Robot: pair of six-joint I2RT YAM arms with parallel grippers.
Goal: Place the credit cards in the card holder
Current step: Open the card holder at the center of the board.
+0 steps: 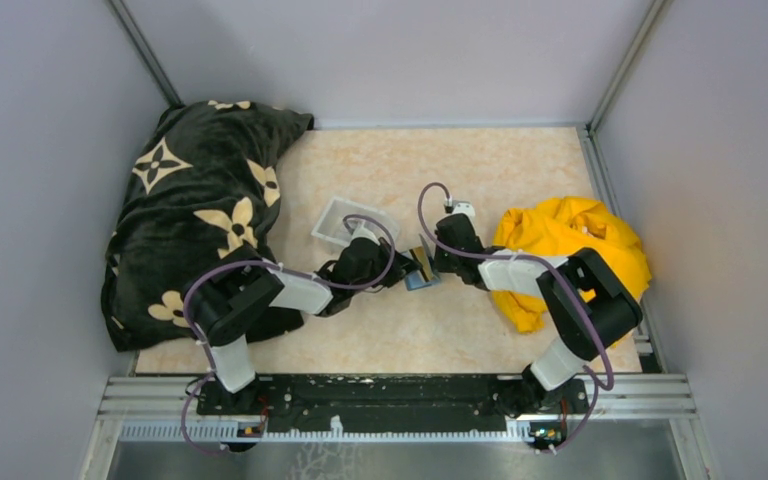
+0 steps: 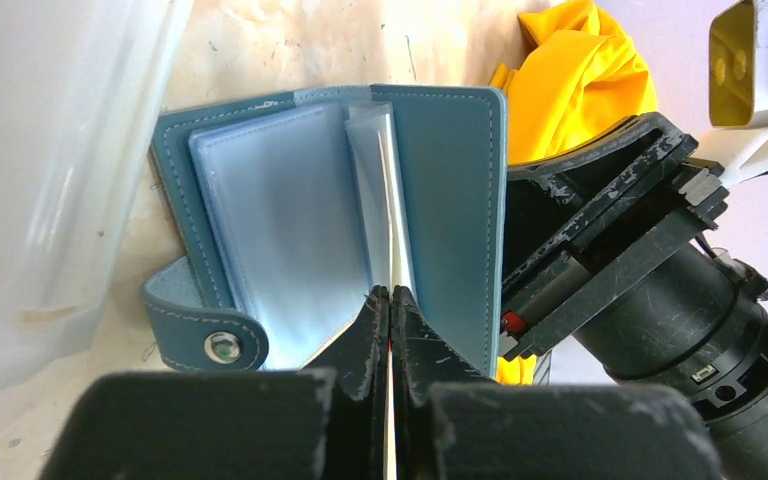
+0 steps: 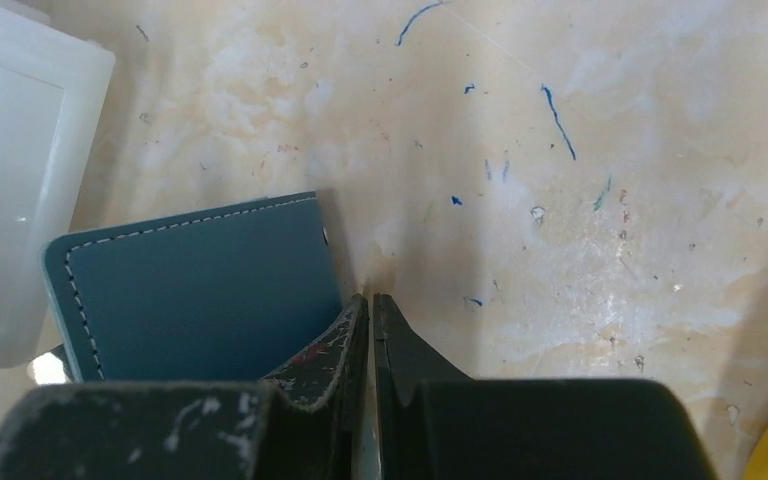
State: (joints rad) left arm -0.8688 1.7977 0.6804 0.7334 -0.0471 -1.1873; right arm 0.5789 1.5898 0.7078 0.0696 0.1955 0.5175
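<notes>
The teal card holder (image 2: pixel 450 200) lies open like a book at the table's middle (image 1: pixel 422 281), its clear sleeves showing. My left gripper (image 2: pixel 390 292) is shut on a credit card (image 2: pixel 396 240), seen edge-on as a thin pale line running up between the sleeves near the spine. In the top view the card (image 1: pixel 422 262) looks yellow-tan. My right gripper (image 3: pixel 371 296) sits at the holder's right cover (image 3: pixel 200 290). Its jaws are nearly together on a thin pale edge that seems to be that cover. The two grippers face each other across the holder.
A clear-white plastic tray (image 1: pixel 338 222) stands just behind and left of the holder. A crumpled yellow cloth (image 1: pixel 570 240) lies to the right, under the right arm. A black blanket with pale flowers (image 1: pixel 190 210) covers the left side.
</notes>
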